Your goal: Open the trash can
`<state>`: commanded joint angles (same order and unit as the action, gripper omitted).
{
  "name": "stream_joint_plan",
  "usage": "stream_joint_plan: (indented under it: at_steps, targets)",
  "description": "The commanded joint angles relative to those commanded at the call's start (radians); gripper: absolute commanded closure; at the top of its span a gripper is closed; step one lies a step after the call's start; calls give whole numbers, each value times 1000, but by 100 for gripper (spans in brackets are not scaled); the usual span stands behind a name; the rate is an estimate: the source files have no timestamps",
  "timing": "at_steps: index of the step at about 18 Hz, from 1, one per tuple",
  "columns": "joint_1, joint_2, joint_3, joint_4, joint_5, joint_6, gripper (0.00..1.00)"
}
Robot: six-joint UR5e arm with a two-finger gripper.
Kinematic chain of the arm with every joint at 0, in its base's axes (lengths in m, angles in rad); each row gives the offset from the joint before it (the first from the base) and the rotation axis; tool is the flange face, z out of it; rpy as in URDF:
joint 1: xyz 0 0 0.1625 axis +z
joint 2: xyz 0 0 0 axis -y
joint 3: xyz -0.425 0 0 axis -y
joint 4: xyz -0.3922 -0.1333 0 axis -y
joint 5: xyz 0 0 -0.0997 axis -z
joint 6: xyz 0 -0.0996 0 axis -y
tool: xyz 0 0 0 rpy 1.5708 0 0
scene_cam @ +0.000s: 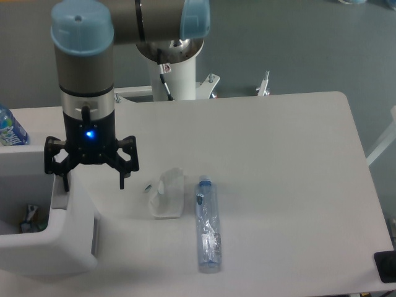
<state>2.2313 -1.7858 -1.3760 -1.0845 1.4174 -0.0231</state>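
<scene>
The white boxy trash can (62,247) stands at the left edge of the table, partly cut off by the frame. Its top shows an opening (25,213) with some rubbish inside. A white panel (21,154) behind the opening may be the raised lid; I cannot tell for sure. A grey strip (94,235) runs down the can's right side. My gripper (93,179) is open and empty, pointing down over the can's back right corner. Its left finger (65,179) is over the can and its right finger (122,178) is over the table.
A clear plastic bottle (207,226) with a blue cap lies on the table right of the can. A crumpled piece of clear plastic lies beside it. Another bottle (9,127) stands at the far left edge. A black object (385,266) sits at the table's front right corner.
</scene>
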Motion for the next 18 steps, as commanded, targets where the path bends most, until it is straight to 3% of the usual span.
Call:
stream_joint_plan:
  at_steps: [3,6,13,18]
  targets:
    - [157,26,14,3,1,21,0]
    - [264,29,9,2,37,176,0]
    - [347,48,-90,-29,397,714,0]
    - [444,101,-158,-29,431,844,0]
